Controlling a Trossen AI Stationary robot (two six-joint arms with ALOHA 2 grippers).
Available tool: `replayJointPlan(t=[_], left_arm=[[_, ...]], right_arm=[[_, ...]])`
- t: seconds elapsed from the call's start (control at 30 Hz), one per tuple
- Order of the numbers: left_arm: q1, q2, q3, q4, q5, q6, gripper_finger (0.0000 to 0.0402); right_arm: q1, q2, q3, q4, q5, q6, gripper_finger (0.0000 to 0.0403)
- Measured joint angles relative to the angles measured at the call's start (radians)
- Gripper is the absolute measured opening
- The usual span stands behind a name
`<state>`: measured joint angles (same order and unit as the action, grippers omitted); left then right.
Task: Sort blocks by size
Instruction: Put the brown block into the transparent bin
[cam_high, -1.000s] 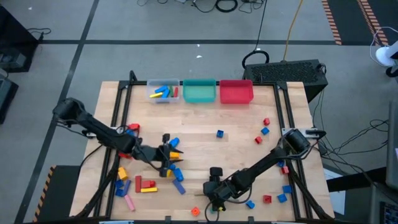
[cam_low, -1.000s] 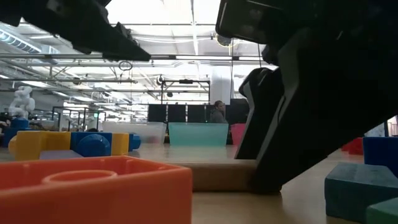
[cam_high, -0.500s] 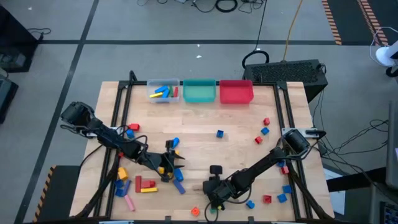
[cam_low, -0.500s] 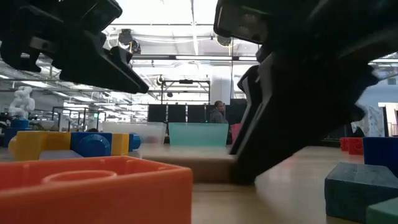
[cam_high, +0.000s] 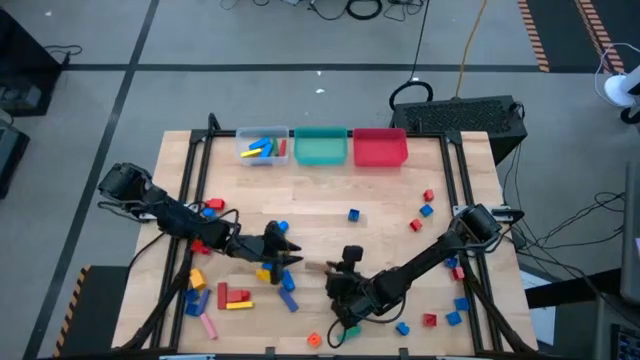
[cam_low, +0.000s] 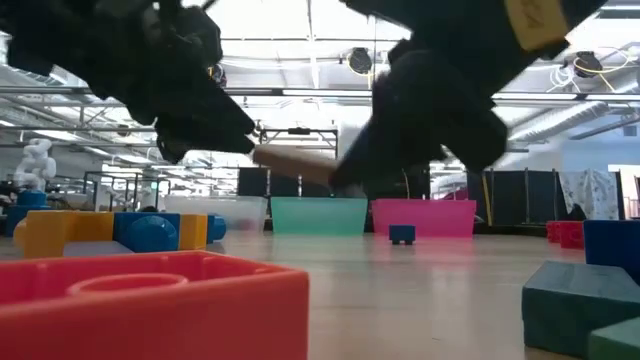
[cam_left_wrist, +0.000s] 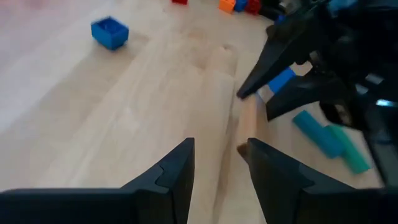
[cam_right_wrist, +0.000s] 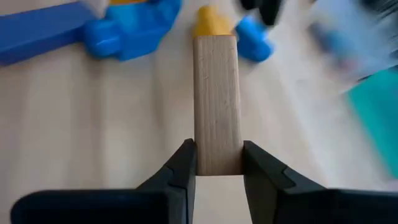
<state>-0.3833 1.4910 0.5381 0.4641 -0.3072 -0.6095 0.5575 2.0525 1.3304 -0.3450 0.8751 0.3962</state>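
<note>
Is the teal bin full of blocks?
No, the teal bin looks empty from above, while the clear bin holds a few blocks.

Clear bin (cam_high: 264, 146) (teal (cam_high: 321, 147), red (cam_high: 380, 148) alongside)

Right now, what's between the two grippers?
A wooden bar, clamped in the right gripper, free end pointing at the left gripper. Both wrist views show it.
</note>
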Motion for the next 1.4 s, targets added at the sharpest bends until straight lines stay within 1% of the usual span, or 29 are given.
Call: replayJointPlan(t=[0.17, 0.27, 0.33, 0.5, 0.6, 0.73, 0.97, 1.07, 1.3, 1.4], left_arm=[[0.048, 0.0, 0.0, 0.006, 0.083, -0.093, 0.0164], [0.073, 0.0, 0.0, 0.028, 0.131, -0.13, 0.0185], [0.089, 0.0, 0.0, 0.037, 0.155, -0.145, 0.0203], [0.121, -0.001, 0.0, 0.028, 0.166, -0.163, 0.0252], [0.135, -0.001, 0.0, 0.03, 0.166, -0.153, 0.027], [0.148, -0.001, 0.0, 0.054, 0.179, -0.14, 0.0273], [0.154, -0.001, 0.0, 0.083, 0.253, -0.143, 0.0273], [0.154, -0.001, 0.0, 0.082, 0.256, -0.155, 0.0273], [0.154, -0.001, 0.0, 0.082, 0.256, -0.168, 0.0273], [0.155, -0.001, 0.0, 0.081, 0.255, -0.168, 0.0257]], right_arm=[[-0.022, -0.002, 0.0, 0.0, 0.044, -0.047, 0.0078], [-0.04, -0.002, 0.0, 0.001, 0.054, -0.064, 0.0078], [-0.047, -0.002, 0.0, 0.001, 0.079, -0.071, 0.0079], [-0.054, -0.002, 0.0, 0.005, 0.122, -0.103, 0.0079], [-0.055, -0.002, 0.0, 0.025, 0.123, -0.134, 0.0079], [-0.057, -0.002, 0.0, 0.057, 0.123, -0.176, 0.0079], [-0.075, -0.002, 0.001, 0.095, 0.136, -0.225, 0.008], [-0.082, -0.002, 0.001, 0.095, 0.17, -0.229, 0.008], [-0.086, -0.002, 0.001, 0.095, 0.172, -0.249, 0.008], [-0.086, -0.002, 0.001, 0.095, 0.172, -0.252, 0.008]])
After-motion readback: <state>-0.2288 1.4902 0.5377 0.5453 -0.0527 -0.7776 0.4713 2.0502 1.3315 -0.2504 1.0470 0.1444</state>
